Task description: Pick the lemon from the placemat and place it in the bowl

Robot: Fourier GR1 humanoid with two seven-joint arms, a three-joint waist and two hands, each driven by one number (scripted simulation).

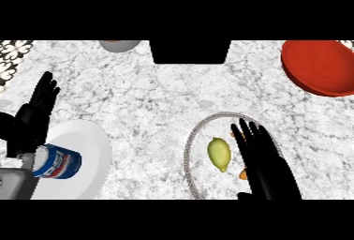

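Observation:
A yellow-green lemon [219,153] lies on a round marble-patterned placemat [200,133] with a braided rim, low and right of centre. My right hand [262,161] rises from the lower edge just right of the lemon, fingers straight and open, not touching it. A small orange thing [243,174] peeks out beside the hand. The red bowl [319,66] sits at the far right. My left hand [36,112] rests open at the left edge, fingers up.
A white plate [86,150] at the lower left carries a blue and white can [56,161] standing upright. A grey bowl [120,45] and a black block [189,50] stand at the far edge. A patterned strip [12,56] borders the counter at the upper left.

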